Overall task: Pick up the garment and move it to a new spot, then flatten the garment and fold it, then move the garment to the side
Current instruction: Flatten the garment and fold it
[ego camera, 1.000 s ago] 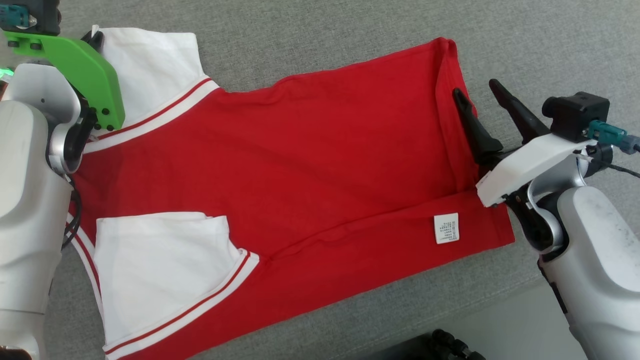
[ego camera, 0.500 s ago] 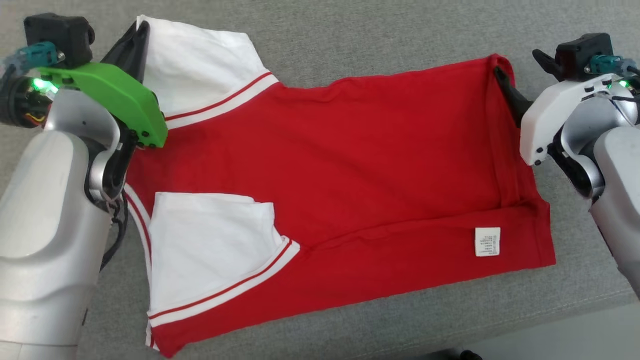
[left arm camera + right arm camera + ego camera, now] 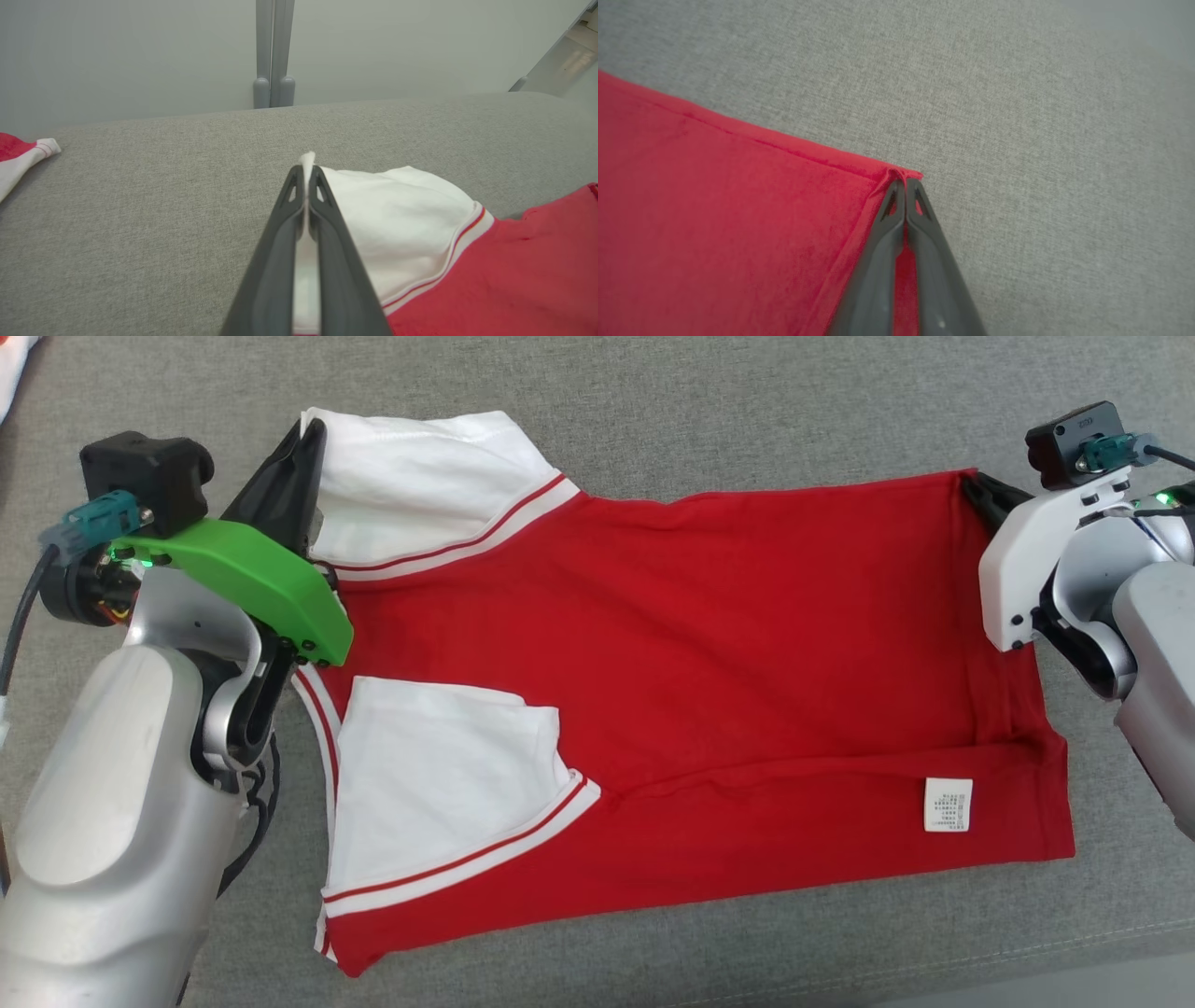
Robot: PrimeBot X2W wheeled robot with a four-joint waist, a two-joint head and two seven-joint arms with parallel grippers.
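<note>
The garment (image 3: 709, 653) is a red shirt with white sleeves, lying flat on the grey cushion, its near long edge folded up over the body. My left gripper (image 3: 308, 434) is shut on the far white sleeve's edge (image 3: 306, 161), with white cloth pinched between its fingers (image 3: 327, 224). My right gripper (image 3: 971, 485) is shut on the far red hem corner (image 3: 901, 175) at the shirt's right end, red cloth showing between the fingers. A white care label (image 3: 948, 805) shows near the right front corner.
The grey cushion (image 3: 747, 401) stretches beyond the shirt on all sides, its front edge at the lower right (image 3: 1074, 961). Another red-and-white piece of cloth (image 3: 18, 156) lies further along the cushion. A pale wall with a grey post (image 3: 273, 51) stands behind.
The camera has shifted, so the whole picture moved right and down. My right gripper went from open beside the hem to shut on its far corner. The left gripper kept hold of the sleeve.
</note>
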